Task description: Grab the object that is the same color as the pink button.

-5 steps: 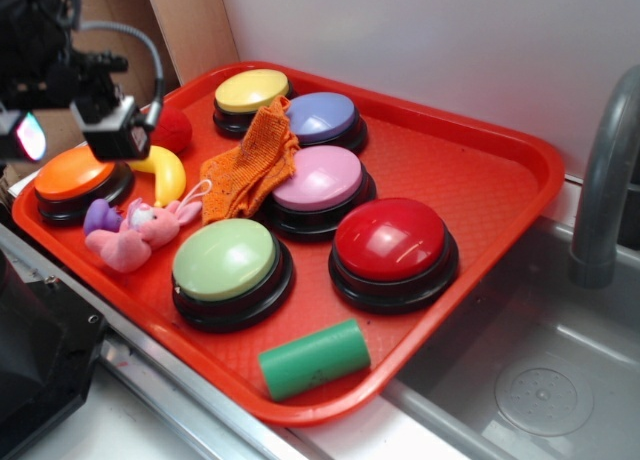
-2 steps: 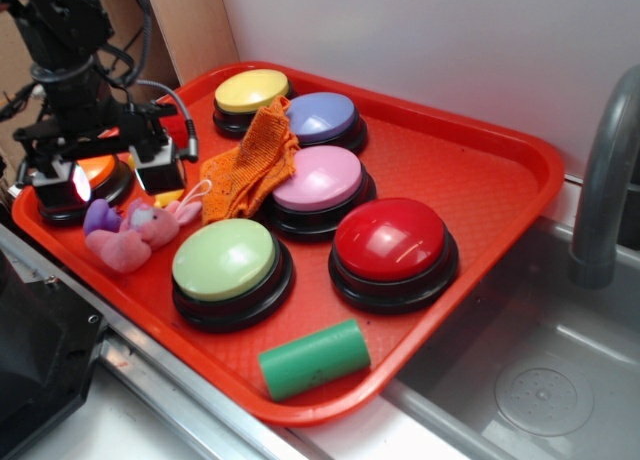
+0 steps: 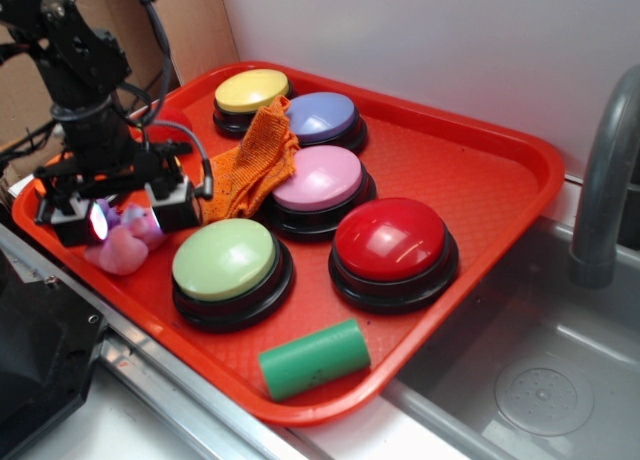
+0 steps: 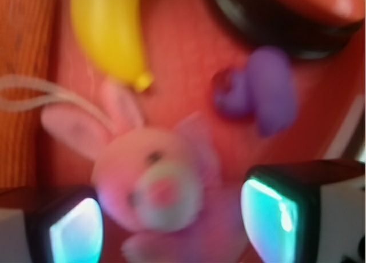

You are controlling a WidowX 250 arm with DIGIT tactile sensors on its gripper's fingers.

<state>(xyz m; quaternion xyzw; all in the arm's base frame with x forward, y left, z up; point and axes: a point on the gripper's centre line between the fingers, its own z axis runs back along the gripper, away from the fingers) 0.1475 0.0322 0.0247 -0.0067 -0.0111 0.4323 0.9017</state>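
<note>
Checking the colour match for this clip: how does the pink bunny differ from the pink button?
The bunny is a small soft plush lying on the tray; the pink button is a hard dome on a black base. The bunny lies below the hand; the button stands clear, touched by the orange cloth. Both are pink.

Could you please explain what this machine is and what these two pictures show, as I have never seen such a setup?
It is a small robot arm with a two-fingered gripper. The exterior view looks at it from the side; the wrist view comes from a camera on the arm, looking down between the fingers.

On the red tray lie big dome buttons, among them a pink button, plus an orange cloth and a green cylinder. The gripper hangs open over a pink plush bunny, one finger on each side, holding nothing yet. In the blurred wrist view, a yellow banana lies beside the bunny.
</note>
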